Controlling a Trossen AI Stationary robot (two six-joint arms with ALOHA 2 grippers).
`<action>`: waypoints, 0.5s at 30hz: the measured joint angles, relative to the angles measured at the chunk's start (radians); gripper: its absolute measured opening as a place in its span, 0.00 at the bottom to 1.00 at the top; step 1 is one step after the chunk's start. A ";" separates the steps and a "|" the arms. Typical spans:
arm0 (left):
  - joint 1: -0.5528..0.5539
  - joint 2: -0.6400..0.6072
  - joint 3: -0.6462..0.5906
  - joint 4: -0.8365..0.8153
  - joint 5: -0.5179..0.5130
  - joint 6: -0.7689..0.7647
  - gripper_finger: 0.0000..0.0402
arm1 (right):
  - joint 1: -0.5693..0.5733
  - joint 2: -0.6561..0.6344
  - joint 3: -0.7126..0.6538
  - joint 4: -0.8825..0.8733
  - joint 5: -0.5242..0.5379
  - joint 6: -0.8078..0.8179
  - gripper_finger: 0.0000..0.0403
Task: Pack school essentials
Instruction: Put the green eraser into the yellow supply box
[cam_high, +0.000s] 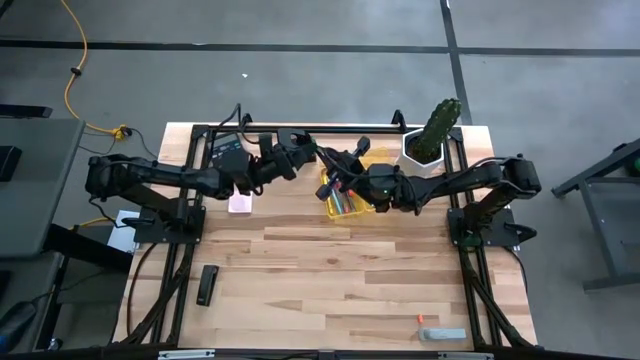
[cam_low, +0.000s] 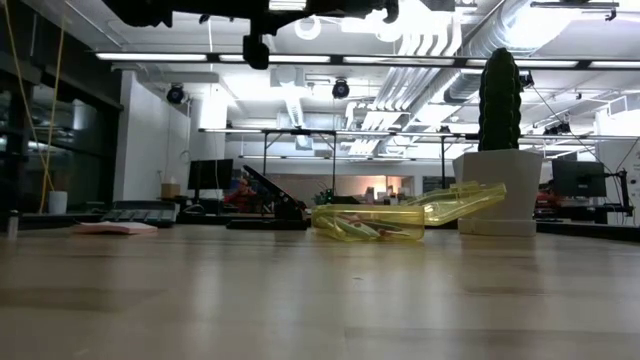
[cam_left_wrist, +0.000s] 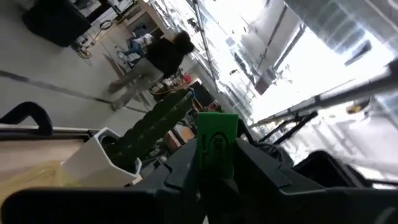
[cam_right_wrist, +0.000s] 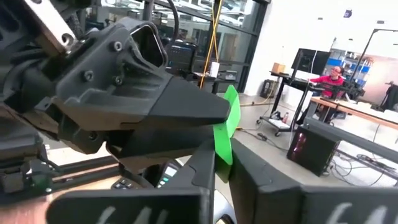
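Observation:
A small green eraser (cam_left_wrist: 216, 144) is up in the air between my two grippers, which meet above the table's far middle. My left gripper (cam_high: 316, 158) comes from the left and is opening to let go of it. My right gripper (cam_high: 334, 170) comes from the right, and its fingers close in on the eraser's (cam_right_wrist: 222, 152) other part. Below them lies a clear yellow pencil case (cam_high: 345, 200), flat on the wood with small stationery inside. A pale pink pad (cam_high: 240, 204) lies flat to its left. My left gripper is letting go of the green eraser (cam_right_wrist: 232, 107) between its two fingertips (cam_right_wrist: 211, 112), reaching level from the table's left; the eraser is lifted clear. My right gripper has the eraser's lower part (cam_right_wrist: 221, 160) between its two fingers (cam_right_wrist: 205, 168), coming from the right; no part touches the table.
A cactus in a white pot (cam_high: 432, 135) stands at the far right, just beyond the case. A black calculator (cam_high: 228, 157) sits at the far left, a flat black bar (cam_high: 207, 285) near the left edge, and a grey tool with an orange tip (cam_high: 440, 333) near the front right.

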 joint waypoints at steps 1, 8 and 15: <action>0.003 0.000 0.000 -0.003 0.016 0.020 0.23 | 0.000 -0.001 0.000 -0.001 0.000 0.002 0.04; 0.104 -0.137 -0.002 -0.272 0.233 0.173 0.38 | -0.007 -0.126 0.001 -0.201 -0.008 0.004 0.01; 0.136 -0.387 -0.002 -0.571 0.284 0.474 0.49 | -0.077 -0.309 -0.044 -0.607 -0.275 0.163 0.01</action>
